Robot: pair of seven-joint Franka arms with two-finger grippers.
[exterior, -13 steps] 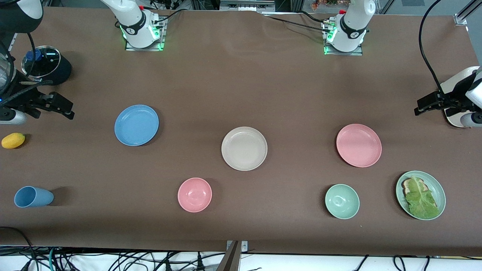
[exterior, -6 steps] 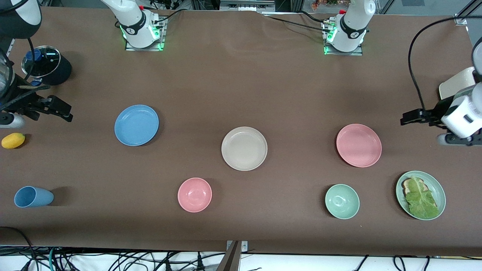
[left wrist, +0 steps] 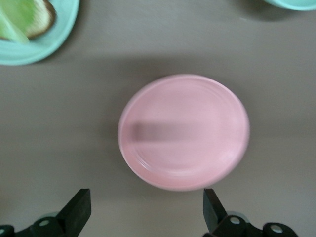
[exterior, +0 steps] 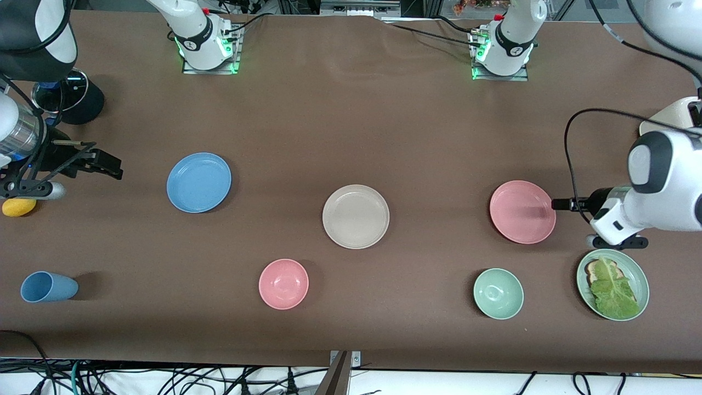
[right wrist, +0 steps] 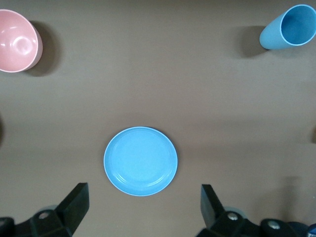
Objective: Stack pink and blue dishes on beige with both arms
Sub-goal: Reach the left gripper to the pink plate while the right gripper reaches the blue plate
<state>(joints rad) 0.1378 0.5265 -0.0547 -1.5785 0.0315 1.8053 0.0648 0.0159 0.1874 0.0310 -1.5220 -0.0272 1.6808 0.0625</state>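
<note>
Both empty: left gripper (left wrist: 143, 210) spread beside pink plate (left wrist: 183, 131), right gripper (right wrist: 140, 207) spread near blue plate (right wrist: 140, 161). Likely rigid, light, slick; pinch low rims.

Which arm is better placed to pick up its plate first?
Left. The left gripper, open, is coming down toward the pink plate. The right gripper, also open, is short of the blue plate.
</note>
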